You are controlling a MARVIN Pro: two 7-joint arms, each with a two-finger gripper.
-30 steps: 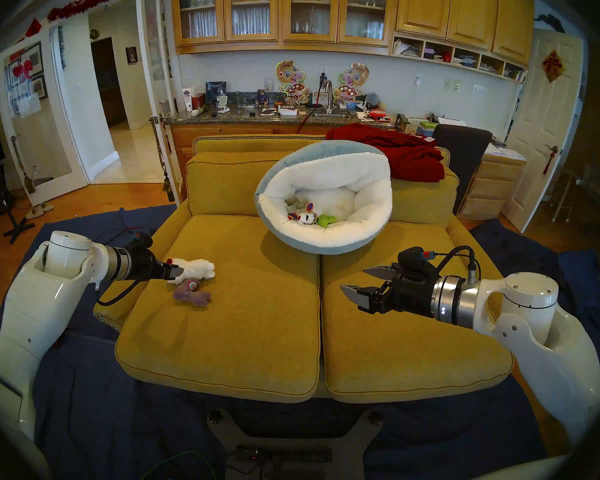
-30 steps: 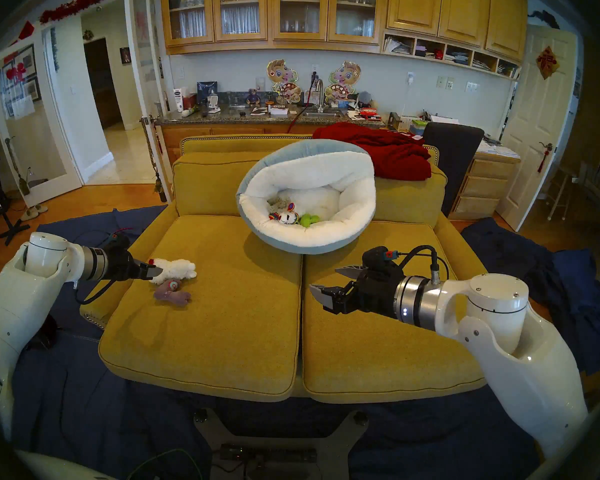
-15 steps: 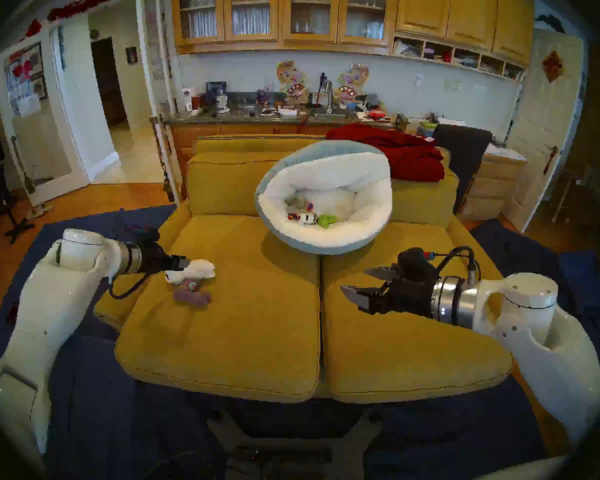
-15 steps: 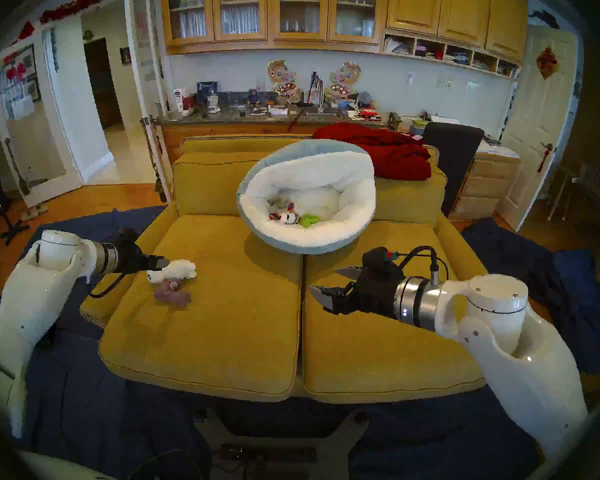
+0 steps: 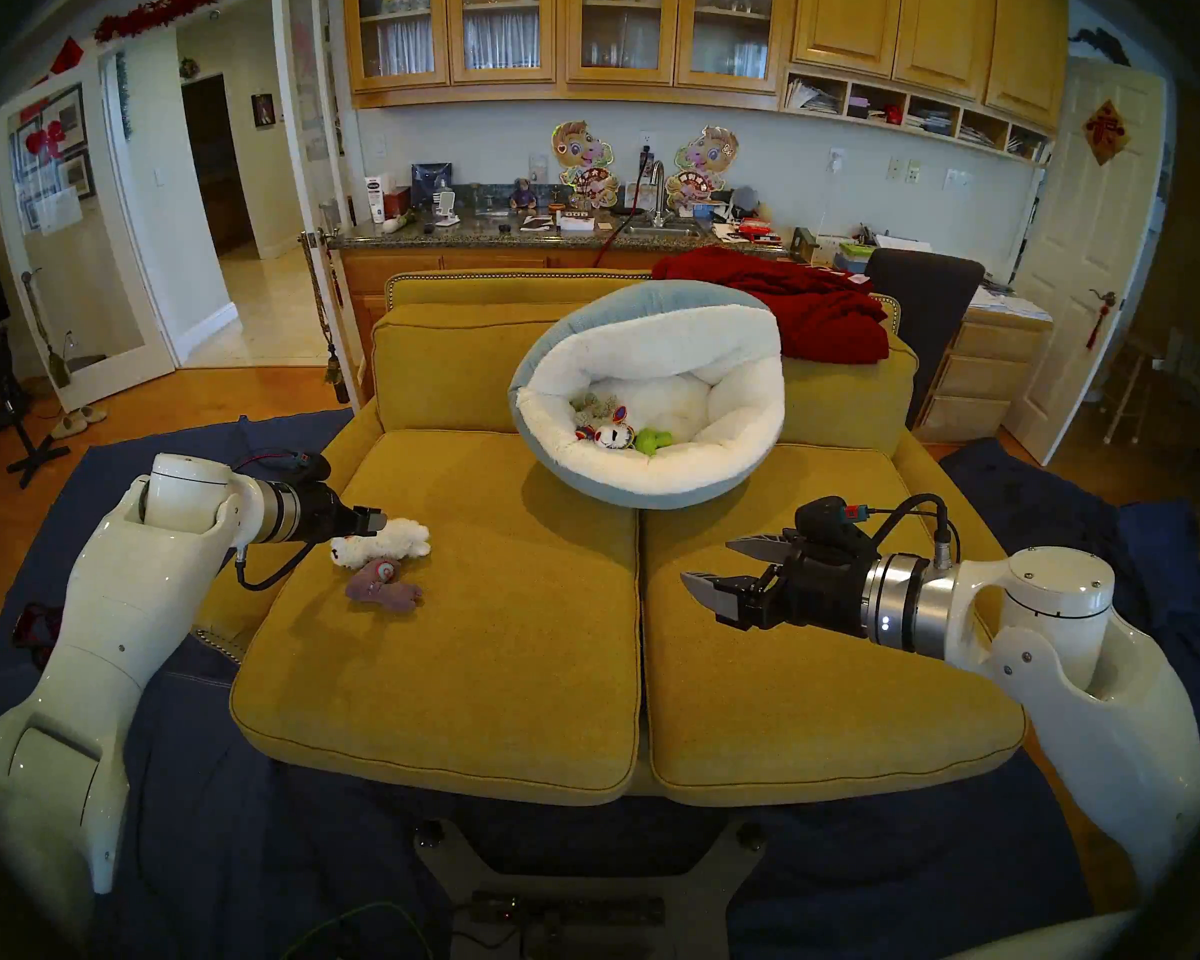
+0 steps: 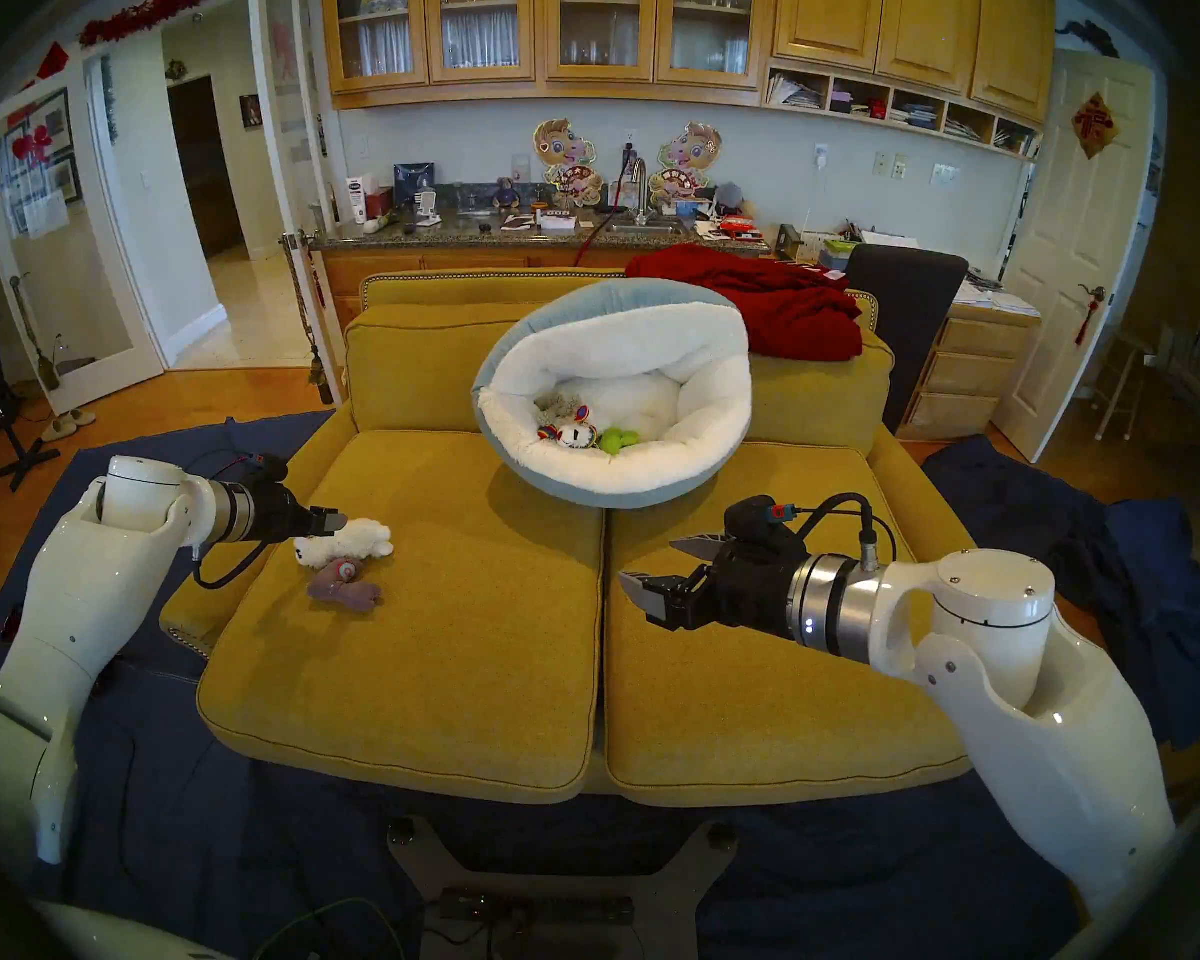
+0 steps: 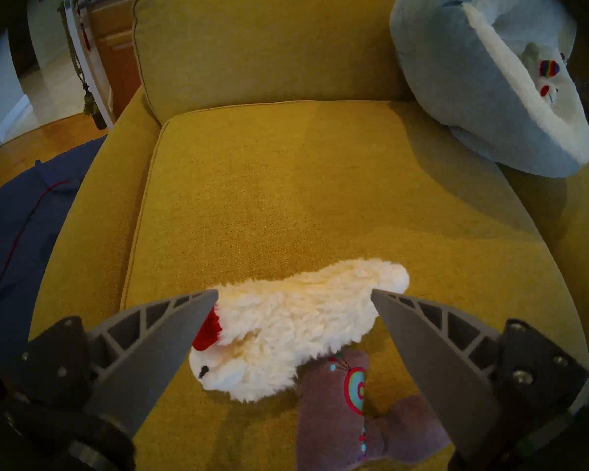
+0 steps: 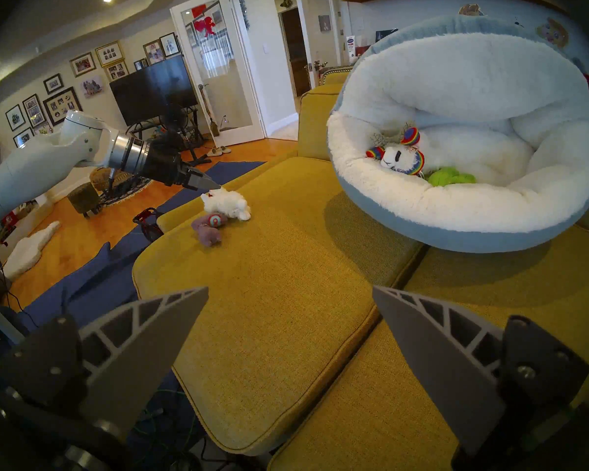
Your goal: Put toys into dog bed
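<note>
The dog bed (image 5: 659,489), pale blue outside and white fleece inside, leans tilted against the sofa back. A white llama (image 5: 611,436), a green cactus (image 5: 652,440) and a grey-beige plush (image 5: 589,404) lie inside it. On the left seat cushion lies a white lamb (image 5: 389,540) with a red patch on its head, touching a purple-grey plush (image 5: 382,586) in front of it. My left gripper (image 5: 373,519) hovers open just above the lamb's near end; in the left wrist view the lamb (image 7: 286,327) lies between the spread fingers (image 7: 170,327). My right gripper (image 5: 708,561) hangs open and empty over the right cushion.
A dark-red blanket (image 5: 812,307) is draped over the sofa back at the right, beside the bed. A dark chair (image 5: 930,300) stands behind the sofa. Blue cloth (image 5: 188,799) covers the floor around the mustard sofa (image 5: 479,661).
My left gripper has shifted slightly to the right, from beside the lamb to above it. The lamb has not moved. The right arm has not moved.
</note>
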